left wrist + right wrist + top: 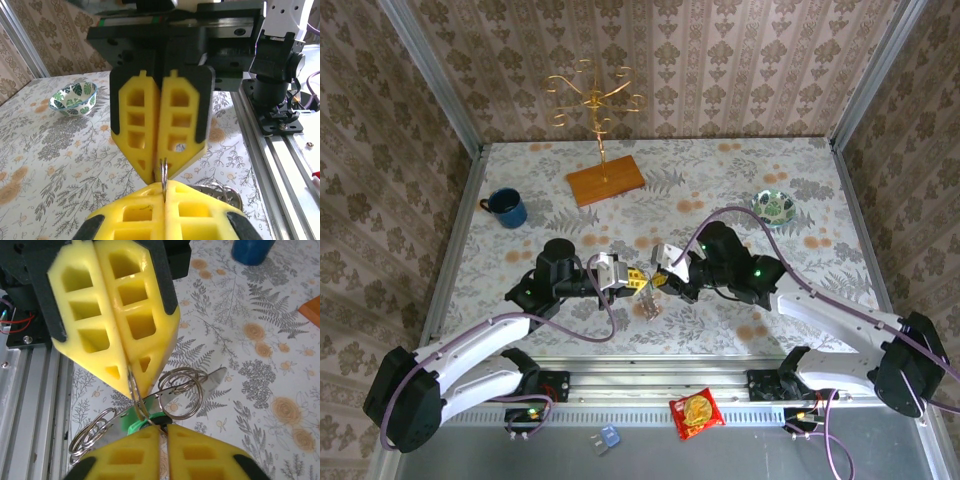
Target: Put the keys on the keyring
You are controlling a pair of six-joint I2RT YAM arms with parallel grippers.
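Above the flowery surface (800, 200), your left fingers (95, 315) and right fingers (135, 115) pinch the keyring (163, 175), steadying it for the green key (135, 422).

Glossy metal keyring (131, 386) wire and a polished silvery key (212, 377) gleamed between matt yellow plastic fingers (165, 330); the second key's head (132, 422) was smooth green plastic.

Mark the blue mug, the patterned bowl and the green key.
blue mug (513, 215): top external view, its outer wall.
patterned bowl (75, 107): left wrist view, its outer side.
green key (131, 424): right wrist view, its green head.
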